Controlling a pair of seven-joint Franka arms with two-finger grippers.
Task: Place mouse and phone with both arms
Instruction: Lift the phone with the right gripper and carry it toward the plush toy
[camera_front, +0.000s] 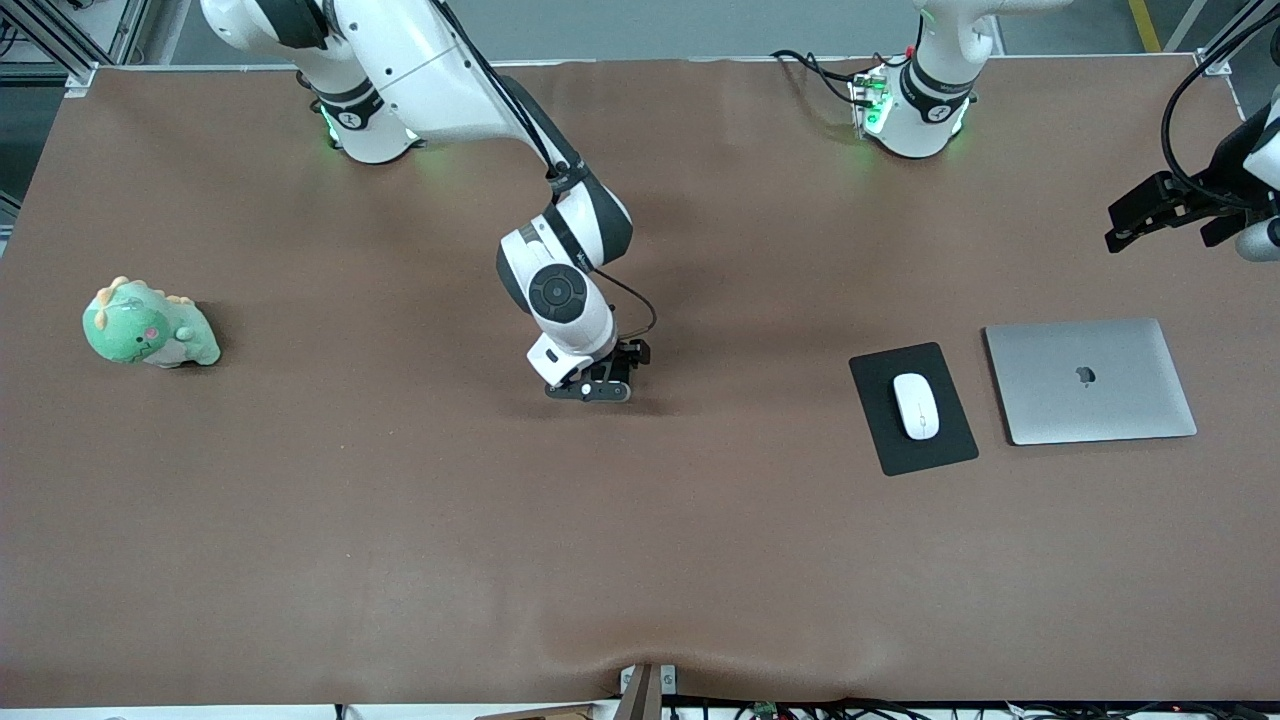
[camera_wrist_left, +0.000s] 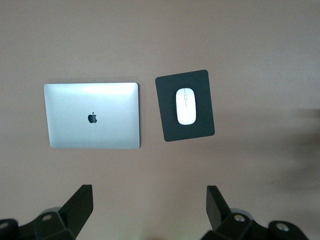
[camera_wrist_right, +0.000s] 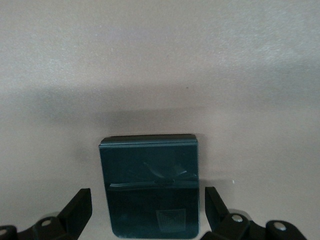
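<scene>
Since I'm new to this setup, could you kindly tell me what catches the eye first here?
The right gripper is down at mid-table, its open fingers astride a small black rectangular phone. Toward the left arm's end, a glossy white oval mouse lies on a thin black mouse pad beside a closed silver laptop. The open left gripper waits above.

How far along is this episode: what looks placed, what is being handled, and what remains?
Done, it seems: the mouse lies on the mouse pad beside the closed laptop. The left gripper hangs open, up over that end of the table. In hand: the right gripper is down at mid-table, open, fingers either side of the phone, which lies flat. Left: the phone's grasp or release cannot be told.
</scene>
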